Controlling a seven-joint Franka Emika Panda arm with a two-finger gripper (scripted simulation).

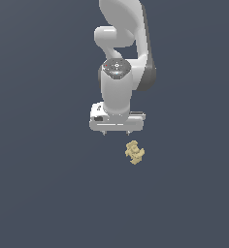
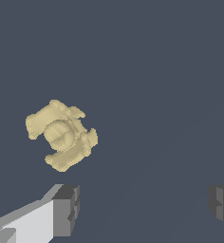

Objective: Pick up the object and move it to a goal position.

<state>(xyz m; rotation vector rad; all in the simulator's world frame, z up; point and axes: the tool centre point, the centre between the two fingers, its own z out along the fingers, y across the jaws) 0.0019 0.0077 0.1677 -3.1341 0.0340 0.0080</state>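
The object (image 2: 61, 135), a pale yellow-tan knobbly lump, lies on the dark surface (image 2: 156, 71) clear of both fingers (image 2: 66, 209); in the exterior view it sits just in front of the gripper (image 1: 116, 131), slightly toward that view's right. The jaws stand wide apart with nothing between them; the white arm (image 1: 119, 87) rises behind.

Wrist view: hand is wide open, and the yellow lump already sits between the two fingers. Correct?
Not quite. The hand is wide open, but the yellow lump lies outside the gap, beyond one finger and off to the side rather than between the two. The wrist view shows this.
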